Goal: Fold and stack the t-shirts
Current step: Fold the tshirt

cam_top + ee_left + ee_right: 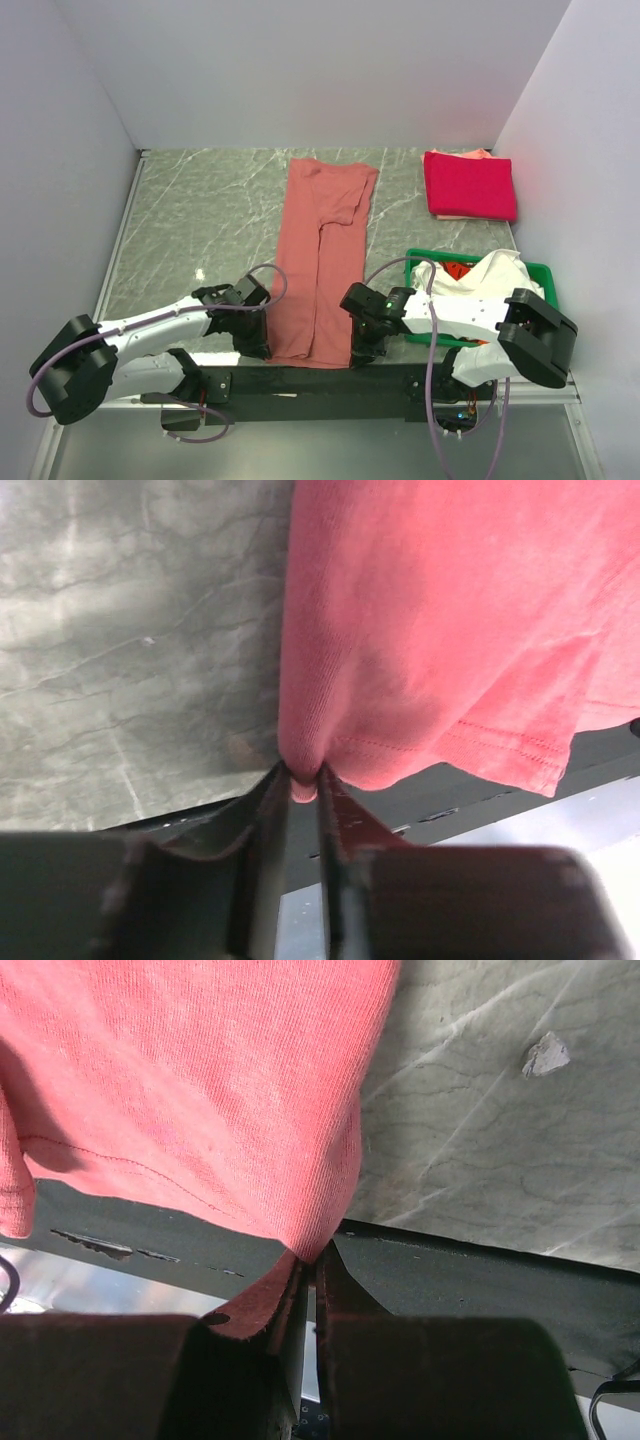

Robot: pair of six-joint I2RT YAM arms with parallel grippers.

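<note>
Our left gripper [303, 778] and right gripper [308, 1263] each pinch tight a near corner of the salmon-red t-shirt [322, 255].

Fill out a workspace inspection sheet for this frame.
Surface: grey marbled table.
Job's things: salmon shirt folded into a long strip, mid-table; crimson shirt folded at far right on a peach one; white shirt heaped at near right.
Clutter: green tray holding the white shirt.
Grippers: left gripper and right gripper each pinch a near corner of the salmon shirt.
Cables: purple cables loop above both arms.
Surroundings: plain white walls on three sides.
</note>
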